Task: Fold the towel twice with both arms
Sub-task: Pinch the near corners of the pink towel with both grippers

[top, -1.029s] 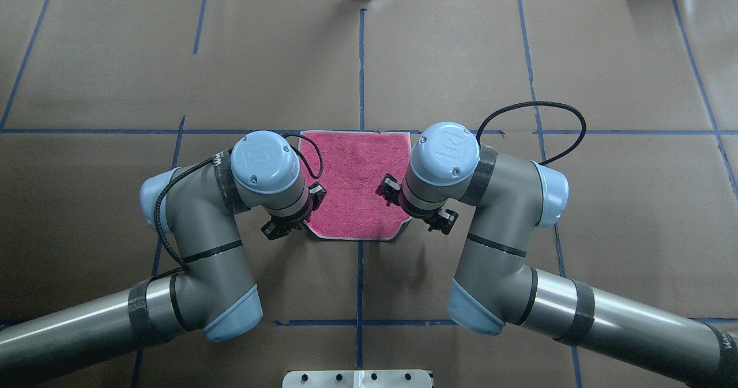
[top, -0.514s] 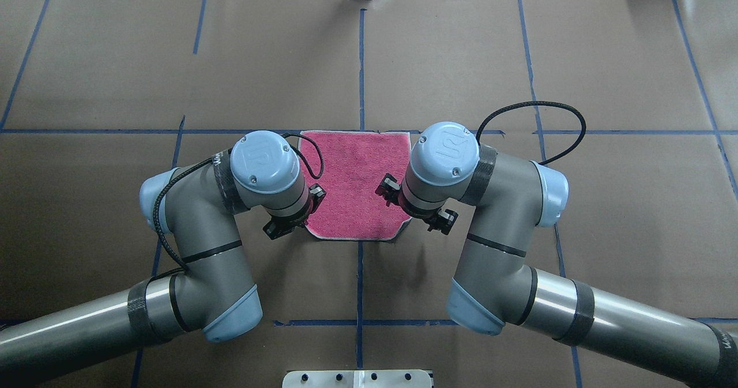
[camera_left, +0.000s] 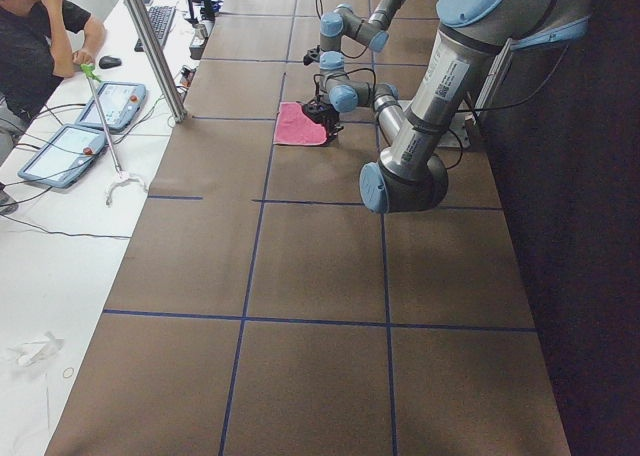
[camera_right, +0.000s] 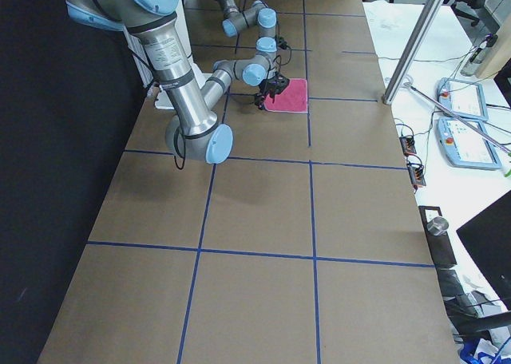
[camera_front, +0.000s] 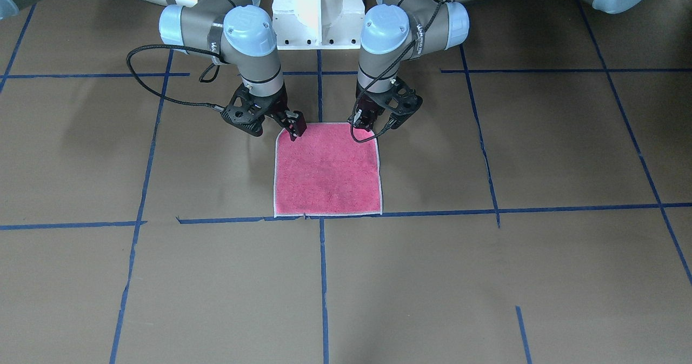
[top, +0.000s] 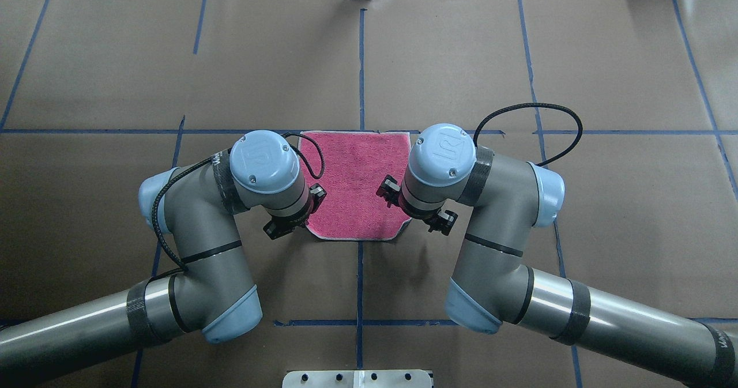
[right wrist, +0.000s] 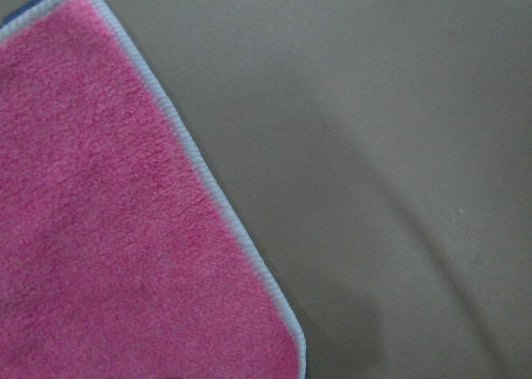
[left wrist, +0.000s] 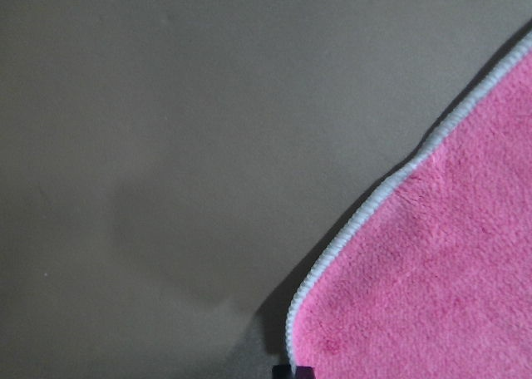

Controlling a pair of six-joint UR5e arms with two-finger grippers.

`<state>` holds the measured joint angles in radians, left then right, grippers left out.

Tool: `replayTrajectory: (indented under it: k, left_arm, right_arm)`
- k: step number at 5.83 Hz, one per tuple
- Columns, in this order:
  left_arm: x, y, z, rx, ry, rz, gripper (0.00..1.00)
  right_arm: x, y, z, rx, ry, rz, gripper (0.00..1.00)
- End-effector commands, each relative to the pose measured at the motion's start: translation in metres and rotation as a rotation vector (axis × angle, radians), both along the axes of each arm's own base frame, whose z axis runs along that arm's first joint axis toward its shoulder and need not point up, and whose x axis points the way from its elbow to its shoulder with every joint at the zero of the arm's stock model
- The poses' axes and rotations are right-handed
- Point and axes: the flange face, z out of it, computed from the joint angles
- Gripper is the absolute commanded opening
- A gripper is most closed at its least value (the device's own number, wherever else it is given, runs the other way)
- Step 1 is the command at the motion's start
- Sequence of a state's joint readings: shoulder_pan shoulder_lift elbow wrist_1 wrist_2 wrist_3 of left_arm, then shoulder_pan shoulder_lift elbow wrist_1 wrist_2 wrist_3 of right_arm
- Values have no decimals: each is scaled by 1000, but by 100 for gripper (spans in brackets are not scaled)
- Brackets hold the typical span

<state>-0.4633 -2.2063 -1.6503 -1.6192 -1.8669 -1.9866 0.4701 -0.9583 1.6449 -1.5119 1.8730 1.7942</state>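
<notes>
Towel [camera_front: 327,172] lies flat and unfolded, pink face up, about midway between the counter's [camera_front: 486,277] two ends, its far edge along a blue tape line [camera_front: 432,212]. Neither fold is made; both are left to do. The left claw [camera_front: 381,114] sits shut and the right claw [camera_front: 270,119] spread at the two corners nearest the robot. Brown counter stretches well past every towel edge, so there should be ample room to carry those corners across.

Robotics lab: brown paper-covered table [top: 115,59] with blue tape grid [top: 361,59], teach pendants [camera_left: 118,101], seated person [camera_left: 30,46] alongside.
</notes>
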Motion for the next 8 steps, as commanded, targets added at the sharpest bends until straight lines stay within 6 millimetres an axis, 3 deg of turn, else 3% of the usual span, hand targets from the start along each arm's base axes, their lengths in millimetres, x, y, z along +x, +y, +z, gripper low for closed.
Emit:
replayTrajectory:
  k: [1, 2, 4, 5, 6, 7, 8]
  left_arm:
    - [0, 0, -1, 0, 2, 1, 0]
    - [0, 0, -1, 1, 2, 0, 0]
    - [0, 0, -1, 2, 2, 3, 0]
    - [0, 0, -1, 3, 2, 2, 0]
    - [0, 0, -1, 3, 2, 2, 0]
    - [0, 0, -1, 4, 2, 3, 0]
    - [0, 0, -1, 4, 2, 3, 0]
  right_arm:
    - [-8, -4, 5, -8, -22, 18, 99]
    - [-11, -3, -6, -11, -37, 24, 99]
    - [-16, 4, -6, -25, -39, 23, 96]
    - [-17, 5, -4, -25, -36, 21, 85]
    - [-16, 6, -3, -27, -36, 22, 62]
    - [-17, 6, -4, -26, -38, 20, 49]
    - [-17, 7, -5, -28, -39, 18, 22]
